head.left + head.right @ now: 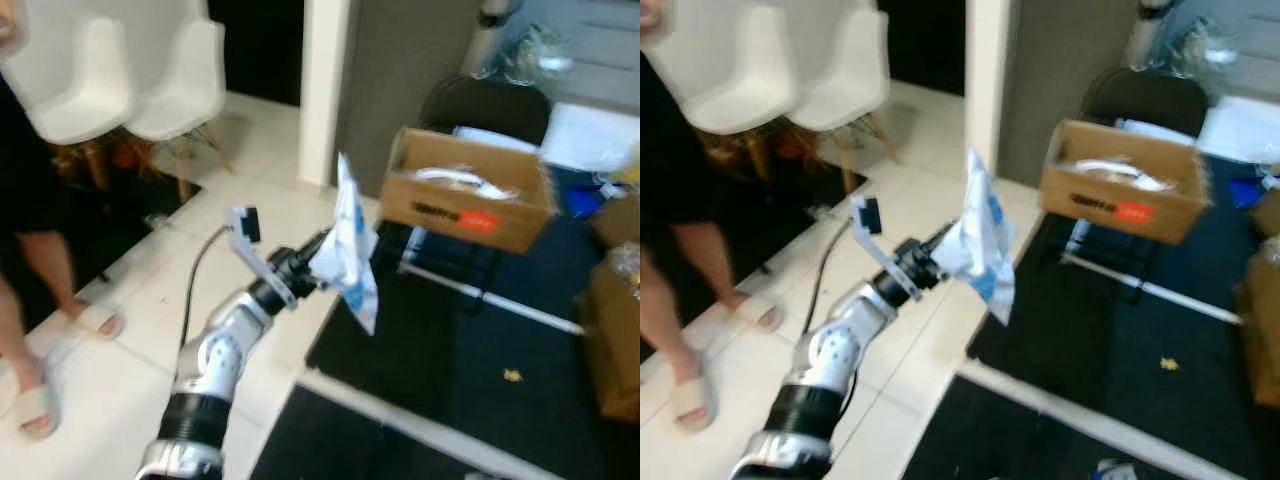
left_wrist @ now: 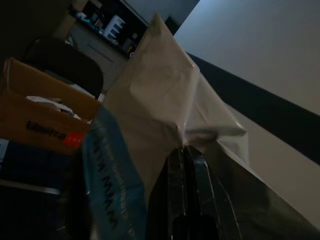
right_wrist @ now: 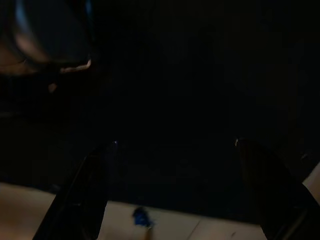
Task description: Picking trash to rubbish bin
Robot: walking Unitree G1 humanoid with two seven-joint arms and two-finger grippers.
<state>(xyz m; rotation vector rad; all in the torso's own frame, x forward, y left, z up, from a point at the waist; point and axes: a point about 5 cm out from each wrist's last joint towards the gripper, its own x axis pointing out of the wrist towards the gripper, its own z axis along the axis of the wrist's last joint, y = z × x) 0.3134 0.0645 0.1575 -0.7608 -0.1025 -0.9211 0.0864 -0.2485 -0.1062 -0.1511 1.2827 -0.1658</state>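
Note:
My left gripper [image 1: 322, 258] is raised in front of me and shut on a white and blue plastic wrapper [image 1: 350, 245], which hangs crumpled from the fingers. In the left wrist view the shut fingers [image 2: 181, 190] show in front of the wrapper. An open cardboard box [image 1: 466, 188] with white rubbish inside sits on a dark chair to the right, beyond the wrapper. In the dark right wrist view my right gripper [image 3: 172, 150] stands open with nothing between its fingers [image 3: 95, 170].
A person's legs in pale slippers [image 1: 95, 318] stand at the left on the white tiled floor. White chairs [image 1: 120, 70] are at the back left, a white pillar [image 1: 322, 90] behind. A dark mat [image 1: 480, 360] lies to the right, more cardboard boxes [image 1: 615, 340] at its edge.

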